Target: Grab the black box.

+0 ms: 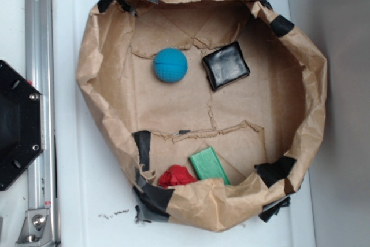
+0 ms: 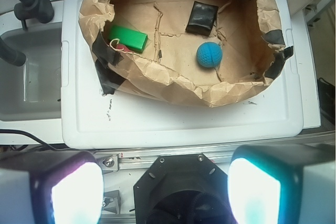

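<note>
The black box (image 1: 226,65) is a small glossy square lying flat on the brown paper floor of the paper-walled bin (image 1: 312,85), just right of the blue ball (image 1: 170,65). In the wrist view the black box (image 2: 202,18) sits far off, beyond the blue ball (image 2: 209,54). My gripper (image 2: 165,190) hangs high above the robot's black base, well short of the bin, open wide with nothing between its glowing fingers (image 2: 76,192). The gripper does not show in the exterior view.
A green rectangular block (image 1: 209,165) and a red crumpled thing (image 1: 175,176) lie at the bin's other end. Black tape patches (image 1: 149,196) hold the paper rim. The bin stands on a white lid (image 2: 184,124). A metal rail (image 1: 38,85) and the black base (image 1: 17,125) flank it.
</note>
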Robot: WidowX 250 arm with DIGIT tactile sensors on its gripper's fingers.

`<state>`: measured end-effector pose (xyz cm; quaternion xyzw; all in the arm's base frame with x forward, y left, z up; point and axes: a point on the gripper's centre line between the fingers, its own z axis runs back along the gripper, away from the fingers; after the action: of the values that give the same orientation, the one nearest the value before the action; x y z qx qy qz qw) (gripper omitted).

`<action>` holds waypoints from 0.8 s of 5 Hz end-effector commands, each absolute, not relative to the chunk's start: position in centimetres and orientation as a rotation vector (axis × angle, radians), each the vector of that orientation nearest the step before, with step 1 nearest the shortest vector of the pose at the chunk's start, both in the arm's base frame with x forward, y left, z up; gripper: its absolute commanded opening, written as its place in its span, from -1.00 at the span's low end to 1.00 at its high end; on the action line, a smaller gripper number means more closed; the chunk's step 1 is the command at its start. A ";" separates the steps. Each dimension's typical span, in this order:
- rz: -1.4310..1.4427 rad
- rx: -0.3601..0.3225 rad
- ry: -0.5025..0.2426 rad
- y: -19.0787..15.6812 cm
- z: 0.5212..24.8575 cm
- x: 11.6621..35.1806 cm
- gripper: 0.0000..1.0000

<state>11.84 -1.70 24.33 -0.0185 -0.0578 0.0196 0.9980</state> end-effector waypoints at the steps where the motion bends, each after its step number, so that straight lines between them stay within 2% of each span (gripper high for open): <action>1: 0.039 -0.037 -0.116 -1.7 24.3 11.8 1.00; 2: 0.250 -0.019 -0.102 2.0 20.5 16.8 1.00; 3: 0.305 -0.045 -0.107 3.6 17.7 21.3 1.00; 4: 0.405 -0.022 -0.158 4.7 14.3 25.4 1.00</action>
<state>24.78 3.76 12.61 -0.0144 -0.0473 0.1904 0.9805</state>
